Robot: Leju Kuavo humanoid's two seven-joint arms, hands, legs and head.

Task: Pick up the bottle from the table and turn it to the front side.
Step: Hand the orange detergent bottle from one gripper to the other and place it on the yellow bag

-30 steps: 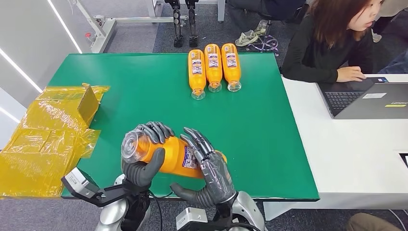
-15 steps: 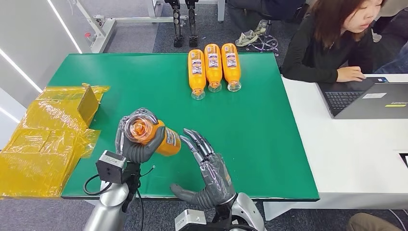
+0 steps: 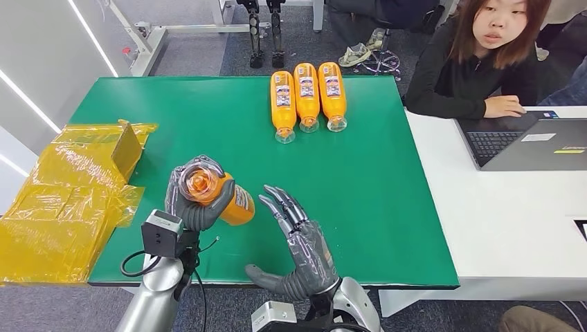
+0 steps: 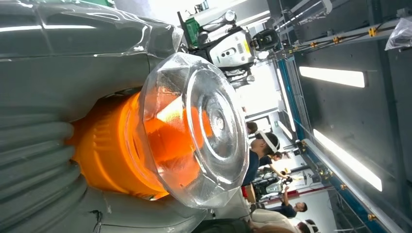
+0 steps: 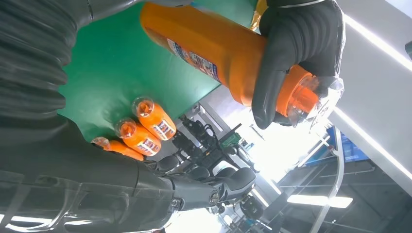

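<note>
An orange bottle (image 3: 223, 194) with a clear cap (image 4: 204, 131) is held up off the green table (image 3: 387, 200) near its front edge, cap end pointing up at my head camera. My left hand (image 3: 196, 200) grips it around the neck, fingers wrapped over the orange body (image 5: 228, 48). My right hand (image 3: 299, 243) stands just right of the bottle, fingers spread and apart from it, holding nothing; its fingers (image 5: 204, 187) show spread in the right wrist view. The bottle's label (image 5: 194, 60) shows on its side there.
Three more orange bottles (image 3: 306, 97) lie side by side at the table's far edge. Yellow plastic wrapping and a box (image 3: 76, 190) cover the left side. A person (image 3: 484, 62) sits at the white desk (image 3: 512, 221) on the right with a laptop (image 3: 529, 142).
A second ago both hands cradled the bottle lying sideways. The right hand has let go and stays open, while the left hand has lowered and tipped the bottle cap-up.
</note>
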